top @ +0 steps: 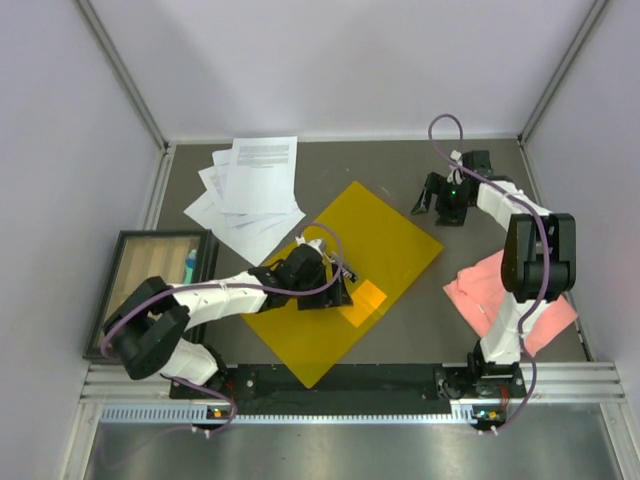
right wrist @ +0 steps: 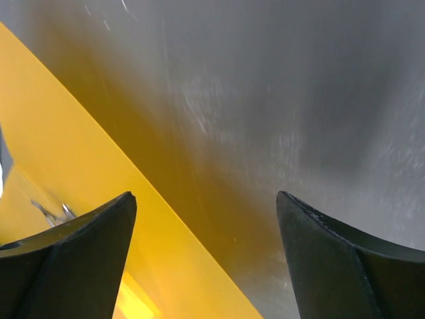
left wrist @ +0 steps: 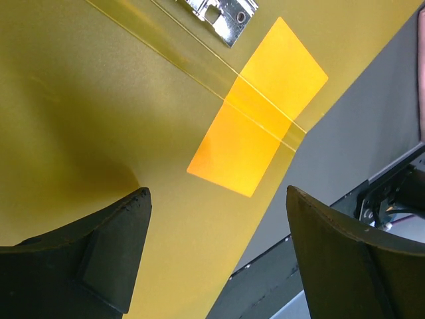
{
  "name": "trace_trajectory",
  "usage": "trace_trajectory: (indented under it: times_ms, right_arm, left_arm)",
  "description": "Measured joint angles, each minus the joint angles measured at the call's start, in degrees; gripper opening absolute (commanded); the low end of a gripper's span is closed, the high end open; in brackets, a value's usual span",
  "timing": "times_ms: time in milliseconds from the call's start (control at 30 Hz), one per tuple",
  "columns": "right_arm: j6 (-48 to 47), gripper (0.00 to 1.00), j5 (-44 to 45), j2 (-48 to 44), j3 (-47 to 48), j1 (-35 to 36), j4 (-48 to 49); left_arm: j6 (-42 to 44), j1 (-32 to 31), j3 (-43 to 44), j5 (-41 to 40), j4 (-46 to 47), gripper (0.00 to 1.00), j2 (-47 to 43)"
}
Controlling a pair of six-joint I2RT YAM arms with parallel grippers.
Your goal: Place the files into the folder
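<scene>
**A:** Left wrist view, closest in: the two dark fingers (left wrist: 113, 252) of the left gripper (left wrist: 218, 193). State?

**B:** Spread wide, nothing between them. It hung low over the folder (left wrist: 99, 100) without touching it. The yellow sheet filled the ground under and beyond the fingers.

**A:** Anything on the sheet?

**B:** Just past the fingertips lay a brighter orange rectangle (left wrist: 259, 113), crossed by a straight fold line. Farther out sat the metal clip (left wrist: 222, 14), only partly in frame. Off the right finger the folder's edge gave way to grey table (left wrist: 372, 106).

**A:** The files?

**B:** The files (top: 250, 190) were not in the folder. They lay fanned in a loose stack on the table, beyond and to the left of the left gripper, just beside the folder's far left edge. Whether they touched it I could not tell. A dark-framed tray (top: 165, 235) sat off the table's left side, beside that arm's elbow.

**A:** Right side?

**B:** The right gripper (right wrist: 206, 195) was also wide apart and held nothing. It stood over bare table, with the folder's edge running under its left finger. From above, it was just past the folder's far right corner. The pink cloth (top: 465, 290) lay closer in and to its right, near that arm's base.
</scene>
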Motion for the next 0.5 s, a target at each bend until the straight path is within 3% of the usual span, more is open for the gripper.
trace_trajectory:
  times_ms: [100,267,500]
  right_arm:
    - [0.31,0.69,-2.1,-0.52,-3.54,-0.15,0.61]
    - [1.36,0.63,-4.9,-4.39,-11.58,-0.02,2.75]
    - [1.55,0.36,-5.4,-12.55,-19.15,-2.25,4.66]
  left_arm:
    - [-1.33,-0.02,-1.07,0.52,3.58,0.85,1.77]
    - [-3.63,-0.07,-3.26,1.97,9.88,0.84,2.93]
    - [-4.5,-1.44,-4.85,2.23,13.64,0.84,2.91]
